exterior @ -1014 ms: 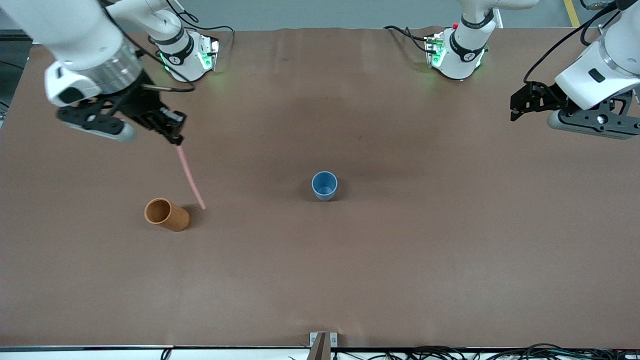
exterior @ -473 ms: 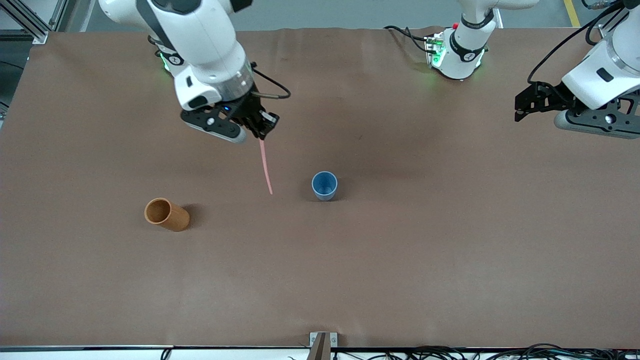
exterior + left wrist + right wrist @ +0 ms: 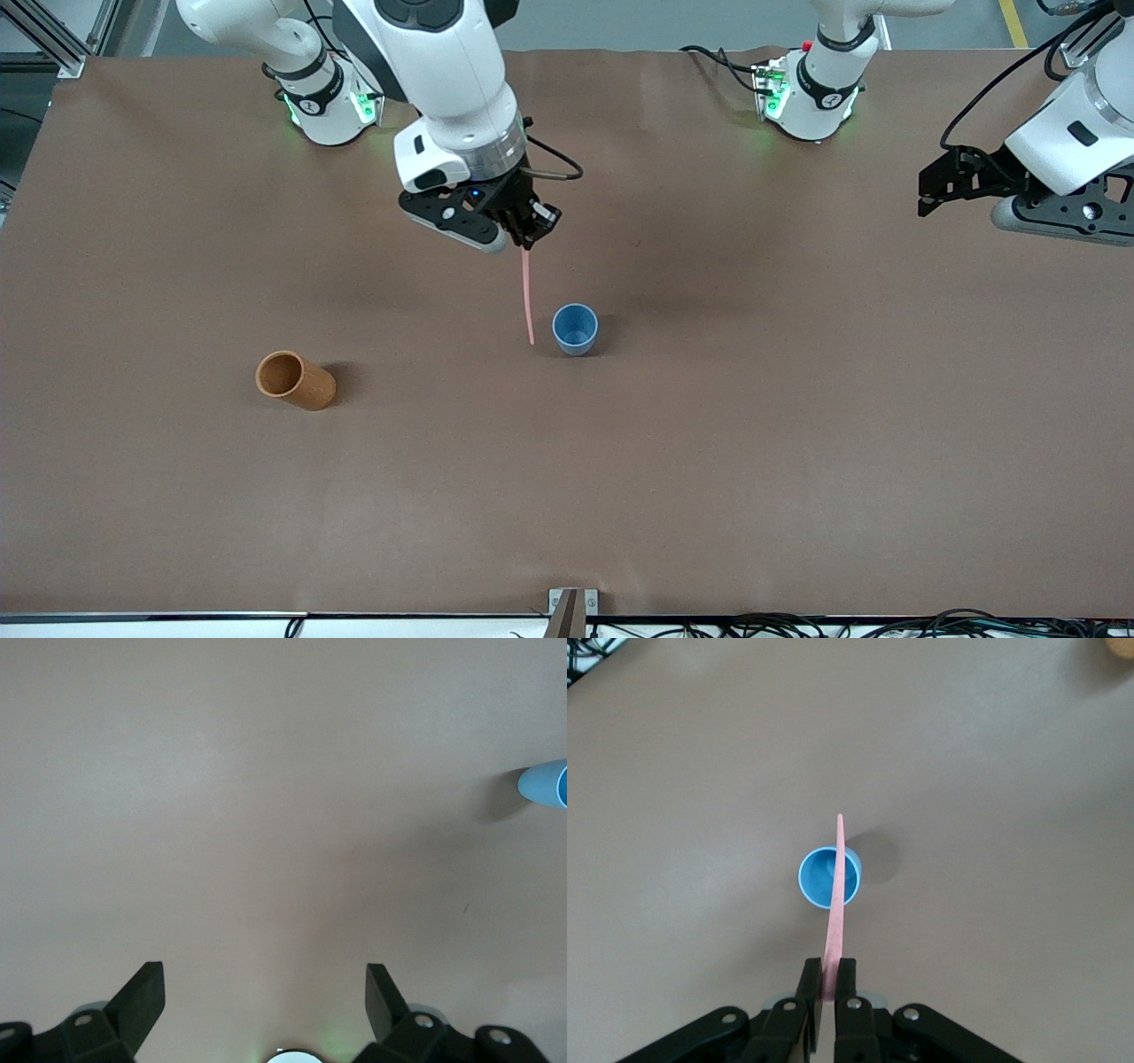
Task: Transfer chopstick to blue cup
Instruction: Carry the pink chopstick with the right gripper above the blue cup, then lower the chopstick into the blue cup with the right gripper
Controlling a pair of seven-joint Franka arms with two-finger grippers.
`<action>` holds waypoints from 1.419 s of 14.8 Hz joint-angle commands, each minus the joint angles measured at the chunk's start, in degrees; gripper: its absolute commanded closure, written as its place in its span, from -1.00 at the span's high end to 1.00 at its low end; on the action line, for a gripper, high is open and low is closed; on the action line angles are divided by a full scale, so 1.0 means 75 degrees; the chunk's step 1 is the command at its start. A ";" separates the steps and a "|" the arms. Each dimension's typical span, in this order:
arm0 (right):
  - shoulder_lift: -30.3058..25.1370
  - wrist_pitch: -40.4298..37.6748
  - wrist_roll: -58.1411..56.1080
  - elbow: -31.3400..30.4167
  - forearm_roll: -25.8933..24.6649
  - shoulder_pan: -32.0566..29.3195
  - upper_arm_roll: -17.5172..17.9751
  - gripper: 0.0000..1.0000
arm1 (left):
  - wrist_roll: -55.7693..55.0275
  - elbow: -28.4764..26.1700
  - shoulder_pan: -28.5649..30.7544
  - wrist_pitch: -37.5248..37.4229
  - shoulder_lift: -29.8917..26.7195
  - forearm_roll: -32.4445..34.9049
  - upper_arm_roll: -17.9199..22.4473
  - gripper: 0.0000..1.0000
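Observation:
My right gripper (image 3: 530,237) is shut on the top end of the pale pink chopstick (image 3: 528,297), which hangs down from it in the air. The stick's lower tip shows just beside the blue cup (image 3: 575,329), toward the right arm's end. In the right wrist view the chopstick (image 3: 836,904) runs from the gripper (image 3: 829,977) across the open mouth of the blue cup (image 3: 819,879). The cup stands upright at mid-table. My left gripper (image 3: 925,188) waits open and empty above the left arm's end of the table; in its wrist view the gripper (image 3: 265,979) shows wide-apart fingers and the blue cup's (image 3: 546,785) edge.
An orange-brown cup (image 3: 295,379) stands toward the right arm's end, nearer the front camera than the blue cup. A small bracket (image 3: 571,607) sits at the table's front edge. The brown tabletop (image 3: 797,443) is bare around the blue cup.
The right arm has carried the chopstick from above the orange-brown cup toward the blue cup, and the stick now hangs closer to vertical. The left arm has shifted only slightly.

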 commanded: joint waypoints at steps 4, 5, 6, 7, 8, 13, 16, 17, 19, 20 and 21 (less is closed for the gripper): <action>0.0347 -0.0113 0.0242 0.0293 0.0141 0.0258 -0.0092 -0.99 | 0.0064 0.0058 0.0056 0.0021 -0.0029 -0.0077 -0.0013 1.00; 0.0347 -0.0113 0.0231 0.0293 0.0130 0.0235 -0.0104 -0.99 | 0.0064 0.0058 0.0056 0.0021 -0.0040 -0.0077 -0.0013 1.00; 0.0347 -0.0124 0.0207 0.0293 0.0130 0.0212 -0.0104 -0.99 | 0.0064 0.0058 0.0056 0.0021 -0.0041 -0.0077 -0.0013 1.00; 0.0347 -0.0136 0.0195 0.0293 0.0130 0.0200 -0.0104 -0.99 | -0.0006 0.0058 0.0044 0.0021 -0.0041 -0.0054 -0.0013 1.00; 0.0347 -0.0125 0.0184 0.0281 0.0130 0.0188 -0.0104 -0.99 | -0.0018 0.0058 0.0044 0.0021 -0.0029 -0.0088 -0.0013 1.00; 0.0347 -0.0160 0.0148 0.0281 0.0083 0.0188 -0.0104 -0.99 | -0.0123 0.0046 0.0044 0.0102 -0.0052 -0.0066 -0.0013 1.00; 0.0347 -0.0137 0.0160 0.0269 0.0071 0.0223 -0.0116 -0.99 | -0.0546 0.0046 0.0056 0.0290 -0.0052 -0.0008 -0.0025 1.00; 0.0359 -0.0136 0.0160 0.0269 0.0083 0.0212 -0.0116 -0.99 | -0.0337 0.0046 0.0056 0.0279 -0.0052 0.0005 -0.0025 1.00; 0.0498 -0.0113 0.0230 0.0258 0.0083 0.0282 -0.0104 -0.99 | -0.0101 0.0058 0.0067 0.0325 -0.0006 0.0017 -0.0025 1.00; 0.0627 -0.0101 0.0242 0.0269 0.0071 0.0375 -0.0104 -0.99 | -0.0089 0.0058 0.0068 0.0326 -0.0005 0.0005 -0.0013 1.00; 0.0698 -0.0055 0.0242 0.0269 0.0059 0.0468 -0.0104 -0.99 | -0.0089 0.0058 0.0056 0.0326 -0.0005 0.0017 -0.0013 1.00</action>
